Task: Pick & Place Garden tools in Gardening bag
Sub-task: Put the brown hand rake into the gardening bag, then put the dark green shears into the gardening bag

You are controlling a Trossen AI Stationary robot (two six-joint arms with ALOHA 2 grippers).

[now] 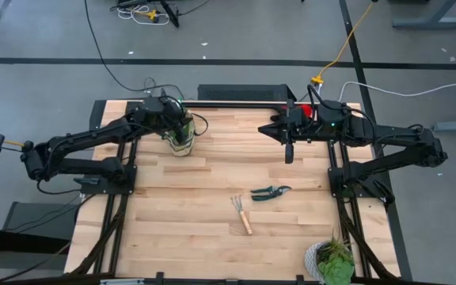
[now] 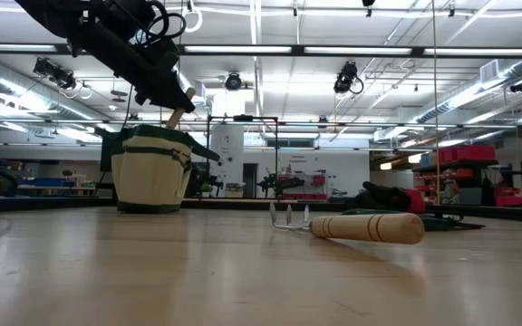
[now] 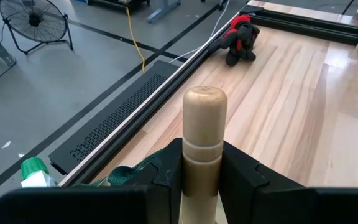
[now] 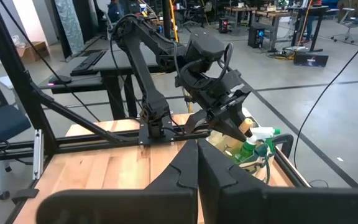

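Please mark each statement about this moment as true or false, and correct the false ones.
1. The left gripper holds a wooden handle over the gardening bag. True.
2. The pruning shears are already inside the bag. False: they lie on the table, beside a mini rake.
3. The right gripper is shut and holds nothing. True.
4. The red-and-black gloves lie next to the potted plant. False: they lie at the table's far edge, and the plant stands at the near right corner.
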